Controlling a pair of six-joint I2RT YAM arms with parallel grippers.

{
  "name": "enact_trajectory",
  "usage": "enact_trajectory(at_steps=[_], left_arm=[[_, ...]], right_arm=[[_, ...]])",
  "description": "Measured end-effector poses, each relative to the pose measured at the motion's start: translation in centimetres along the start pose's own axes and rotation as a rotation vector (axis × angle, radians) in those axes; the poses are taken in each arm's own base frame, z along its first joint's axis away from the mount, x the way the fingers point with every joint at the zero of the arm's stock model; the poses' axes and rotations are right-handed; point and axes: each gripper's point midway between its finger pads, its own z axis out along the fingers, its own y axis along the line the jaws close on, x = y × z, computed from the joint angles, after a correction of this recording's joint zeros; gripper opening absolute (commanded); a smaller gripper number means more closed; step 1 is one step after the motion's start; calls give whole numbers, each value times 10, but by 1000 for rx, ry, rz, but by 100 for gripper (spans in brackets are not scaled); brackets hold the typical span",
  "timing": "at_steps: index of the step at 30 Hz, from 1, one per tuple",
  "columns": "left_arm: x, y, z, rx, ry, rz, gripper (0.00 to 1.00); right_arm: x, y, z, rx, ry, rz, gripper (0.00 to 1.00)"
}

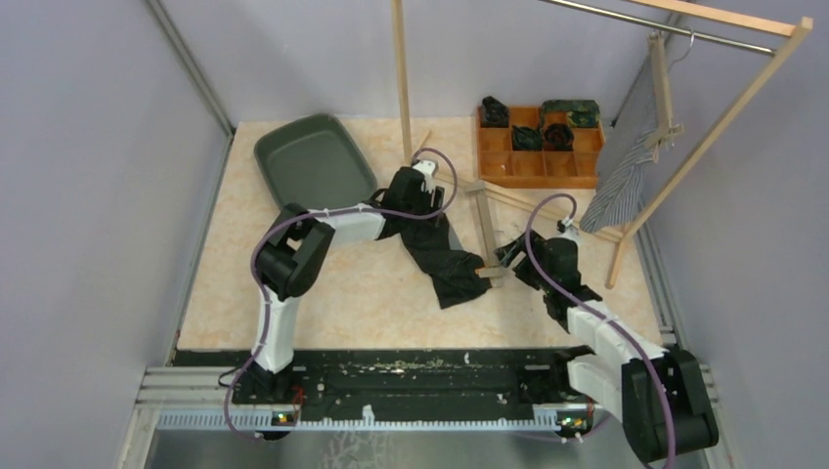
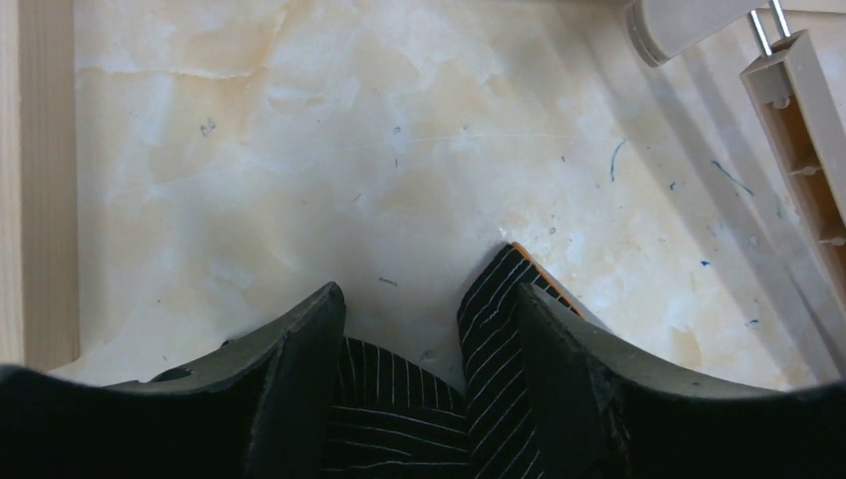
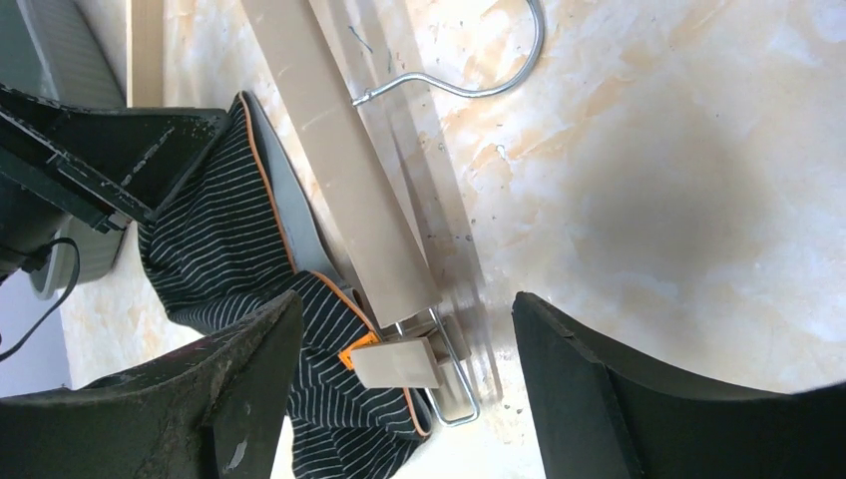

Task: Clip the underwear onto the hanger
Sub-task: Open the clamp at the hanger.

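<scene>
The underwear (image 1: pixel 445 259) lies on the table (image 1: pixel 332 283), stretched at a slant between the two arms, just beside the wooden hanger (image 1: pixel 485 230), which lies flat with its wire hook (image 3: pixel 499 70) pointing away from the cloth. The right gripper (image 3: pixel 407 299) hangs wide open over the near end of the bar and holds nothing. Right under it the near clip (image 3: pixel 397 362) appears to bite the orange-trimmed corner of the waistband, so that side looks done. The left gripper (image 2: pixel 429 299) sits at the far corner of the cloth, its fingers well apart with striped folds bunched between them; one fold presses against a finger, but I cannot tell whether it has any real hold. The far clip (image 2: pixel 798 130) lies off to the side, apart from the cloth, and is probably the next target. To do this well, the left gripper should pinch the waistband edge itself, not a loose fold. It should draw that edge straight along the bar without tugging the clipped corner free, and lay it between the clip's lips. The right gripper should squeeze that clip open, then let go only once the hem sits deep inside.
</scene>
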Motion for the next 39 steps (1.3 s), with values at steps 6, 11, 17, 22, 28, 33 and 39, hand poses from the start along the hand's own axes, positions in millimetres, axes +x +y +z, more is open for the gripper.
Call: enact_trajectory(at_steps=[6,11,17,22,28,33,39], left_arm=[[-1,-4,4,35,2,-2,42],[-2,-4,4,40,3,-6,23],[-13,-4,-2,36,-22,-8,39],[-46,-6,-21,27,-95,-13,72],[-78,-10,-42,29,-170,-23,74],[-84,-22,-41,99,-173,-52,74],[-77,-48,-27,253,-154,-116,74]], right_arm=[[1,-2,5,3,16,-15,77],[-9,10,11,-17,17,-40,77],[-30,34,20,-75,-17,-74,77],[-44,52,31,-114,-32,-96,77],[-52,63,49,-127,-26,-103,77],[-56,70,65,-150,-23,-100,76],[-58,73,79,-171,-22,-90,76]])
